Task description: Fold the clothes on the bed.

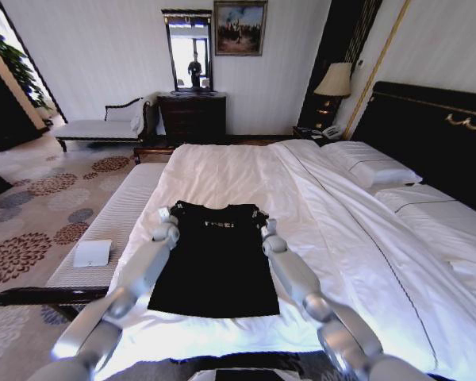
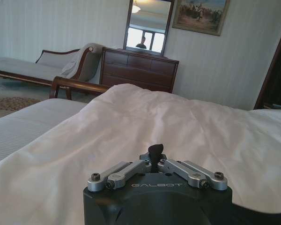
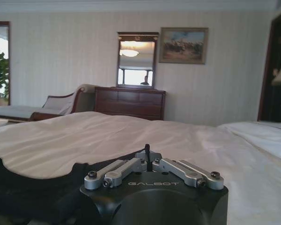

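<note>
The clothes are one black T-shirt (image 1: 214,266) with small white chest lettering, held up by the shoulders near the foot of the bed (image 1: 341,238). My left gripper (image 1: 165,216) holds the shirt's left shoulder. My right gripper (image 1: 263,223) holds its right shoulder. In the left wrist view the left gripper (image 2: 154,157) has its fingers together with a tuft of black cloth between them. The right gripper (image 3: 147,157) looks the same in the right wrist view, with the black shirt (image 3: 28,187) hanging from it above the white sheet (image 3: 107,136).
A pale striped bench (image 1: 119,214) runs along the bed's left side with a white folded item (image 1: 93,253) on it. White pillows (image 1: 370,169) and a dark headboard (image 1: 428,135) lie at the right. A dark dresser (image 1: 192,115) and a chaise (image 1: 103,127) stand by the far wall.
</note>
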